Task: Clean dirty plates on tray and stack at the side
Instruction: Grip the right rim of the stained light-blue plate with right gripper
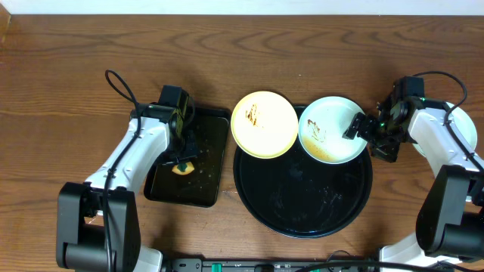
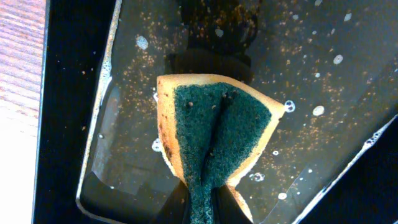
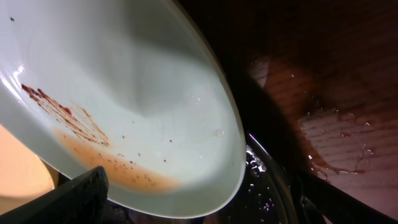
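Note:
The large round black tray (image 1: 302, 215) lies at centre. A pale yellow plate (image 1: 264, 125) with a brown smear rests on its upper left rim. My right gripper (image 1: 363, 127) is shut on the right rim of a mint plate (image 1: 327, 130). In the right wrist view this plate (image 3: 124, 93) is tilted, with a brown smear and orange liquid pooled low, between my fingers (image 3: 199, 208). A third pale plate (image 1: 460, 113) sits at the far right, mostly hidden by the right arm. My left gripper (image 1: 181, 162) is shut on a yellow and green sponge (image 2: 214, 124).
The sponge hangs over a small rectangular black tray (image 1: 208, 185) holding soapy water, also seen in the left wrist view (image 2: 93, 155). Wet spots lie on the wooden table (image 3: 336, 137) beside the round tray. The table's far edge runs along the top.

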`<state>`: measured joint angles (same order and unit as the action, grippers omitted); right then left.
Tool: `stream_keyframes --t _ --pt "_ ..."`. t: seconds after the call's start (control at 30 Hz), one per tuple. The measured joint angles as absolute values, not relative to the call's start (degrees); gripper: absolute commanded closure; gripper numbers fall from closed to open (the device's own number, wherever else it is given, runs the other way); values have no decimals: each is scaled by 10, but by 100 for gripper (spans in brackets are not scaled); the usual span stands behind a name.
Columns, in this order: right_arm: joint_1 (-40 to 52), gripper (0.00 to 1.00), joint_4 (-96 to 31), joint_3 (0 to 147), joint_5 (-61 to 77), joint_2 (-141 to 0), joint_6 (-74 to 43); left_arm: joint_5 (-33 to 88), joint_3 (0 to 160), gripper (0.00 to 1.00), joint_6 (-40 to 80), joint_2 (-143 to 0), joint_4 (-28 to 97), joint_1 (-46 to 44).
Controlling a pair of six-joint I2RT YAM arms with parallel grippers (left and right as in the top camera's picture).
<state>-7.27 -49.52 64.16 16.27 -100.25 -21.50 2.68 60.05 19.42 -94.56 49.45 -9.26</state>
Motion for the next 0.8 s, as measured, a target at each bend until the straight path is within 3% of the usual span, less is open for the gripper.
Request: stream_keyframes --t 0.7,0.8 --pt "-72 9 -469 642 191 -1002 -331 34 601 92 188 -946 495 -93" --pt "-72 23 -468 642 193 -1002 -340 37 601 92 185 -946 495 -93"
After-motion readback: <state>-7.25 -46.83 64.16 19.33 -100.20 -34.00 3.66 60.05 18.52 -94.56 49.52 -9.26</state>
